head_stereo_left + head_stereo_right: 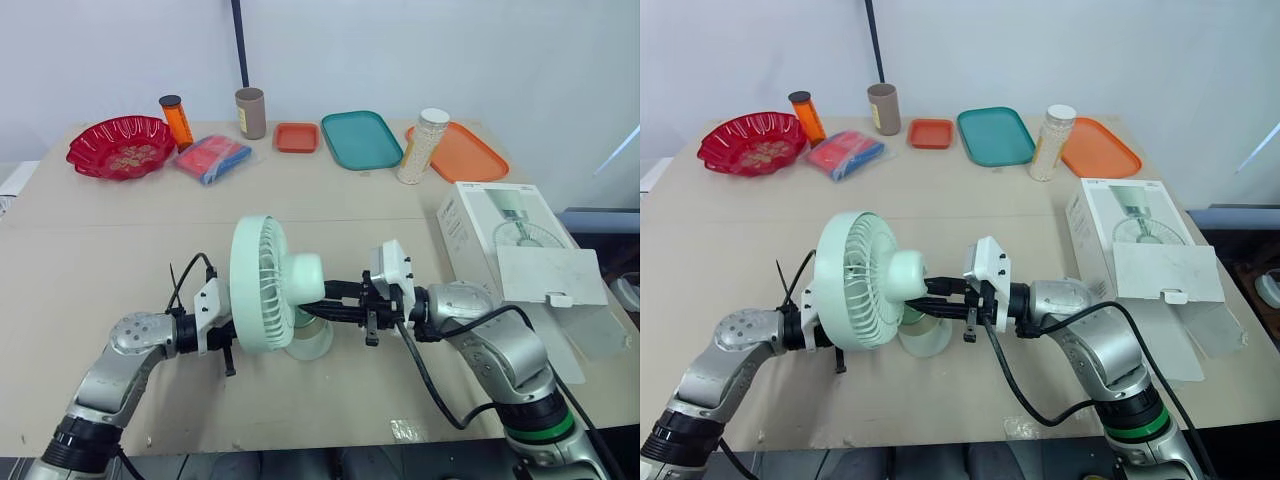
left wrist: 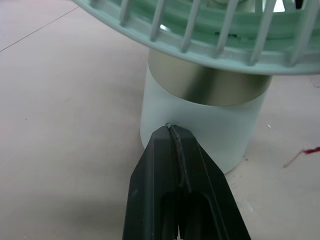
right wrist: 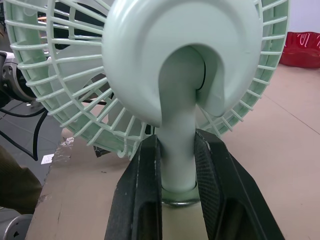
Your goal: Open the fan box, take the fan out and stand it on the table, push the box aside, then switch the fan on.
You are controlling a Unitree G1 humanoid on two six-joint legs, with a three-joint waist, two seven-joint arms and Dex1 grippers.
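Black and pressed together, the two fingers of the left gripper [image 2: 171, 137] are brought to a single tip. That tip is set against the lower wall of the pale round base [image 2: 200, 125] of the fan. Just to the right, the small mint-green plastic desk fan [image 1: 265, 285] is stood upright on the tan board table [image 1: 100, 250], near its front edge, with its grille turned toward the left arm. From the other side, the fan's slim neck is clamped between the fingers [image 3: 145, 170] of the right gripper [image 3: 178, 150], just above the metal ring that tops the base. Further right, well apart from the fan, the white cardboard fan box [image 1: 500, 235] is laid flat with its flap hung open.

The opening, the taking out and the standing of the fan are judged done, and the box appears to be put aside. The switching on is therefore taken to be the step in hand. No switch can be made out on the base, so it cannot be told whether the left tip is on a button, nor whether the blades are turning. For the next move, a short, firm push by the closed left tip is called for. It should be countered by the right grip so that the light fan is neither slid nor tipped.
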